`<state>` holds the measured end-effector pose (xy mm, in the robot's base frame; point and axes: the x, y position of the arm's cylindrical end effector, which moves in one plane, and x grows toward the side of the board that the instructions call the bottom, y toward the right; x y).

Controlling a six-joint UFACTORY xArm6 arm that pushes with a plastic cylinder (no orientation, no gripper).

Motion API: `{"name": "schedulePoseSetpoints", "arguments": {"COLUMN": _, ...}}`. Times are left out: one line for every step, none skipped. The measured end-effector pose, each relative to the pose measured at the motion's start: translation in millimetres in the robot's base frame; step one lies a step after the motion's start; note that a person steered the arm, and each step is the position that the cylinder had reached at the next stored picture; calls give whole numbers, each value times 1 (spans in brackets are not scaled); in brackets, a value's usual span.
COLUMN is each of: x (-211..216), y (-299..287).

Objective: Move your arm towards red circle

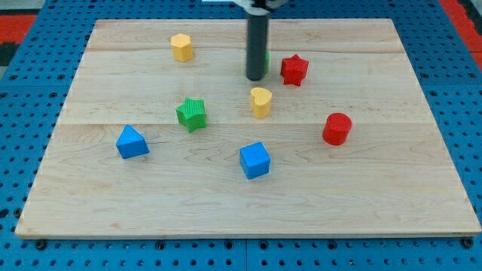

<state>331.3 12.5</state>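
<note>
The red circle block (pixel 337 128) stands right of the board's middle. My tip (pixel 256 78) is at the lower end of the dark rod, up and to the left of the red circle, well apart from it. The tip sits just left of the red star (pixel 294 69) and above the yellow heart (pixel 260 102). A green block (pixel 267 60) is mostly hidden behind the rod.
A yellow hexagon (pixel 181 47) stands at the top left. A green star (pixel 192 114) is left of centre. A blue triangle (pixel 132 141) lies at the left and a blue cube (pixel 254 159) below centre. The wooden board (pixel 407 203) lies on a blue pegboard.
</note>
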Motion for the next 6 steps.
{"name": "schedulePoseSetpoints", "arguments": {"x": -12, "y": 86}}
{"name": "schedulePoseSetpoints", "arguments": {"x": -1, "y": 138}}
{"name": "schedulePoseSetpoints", "arguments": {"x": 44, "y": 128}}
{"name": "schedulePoseSetpoints", "arguments": {"x": 65, "y": 66}}
{"name": "schedulePoseSetpoints", "arguments": {"x": 121, "y": 84}}
{"name": "schedulePoseSetpoints", "arguments": {"x": 143, "y": 112}}
